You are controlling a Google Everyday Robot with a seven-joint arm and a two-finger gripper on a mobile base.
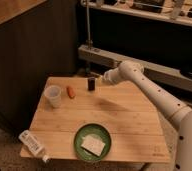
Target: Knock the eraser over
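Observation:
The eraser (91, 84) is a small near-black block standing upright near the far edge of the wooden table (124, 117). My gripper (99, 80) is at the end of the white arm that reaches in from the right. It sits just right of the eraser, higher up and very close to it. A small orange oblong piece (70, 92) lies left of the eraser.
A clear plastic cup (53, 96) stands at the table's left. A green plate (92, 142) with a white sponge-like piece is near the front edge. A plastic bottle (33, 144) lies at the front left corner. A metal rail runs behind the table.

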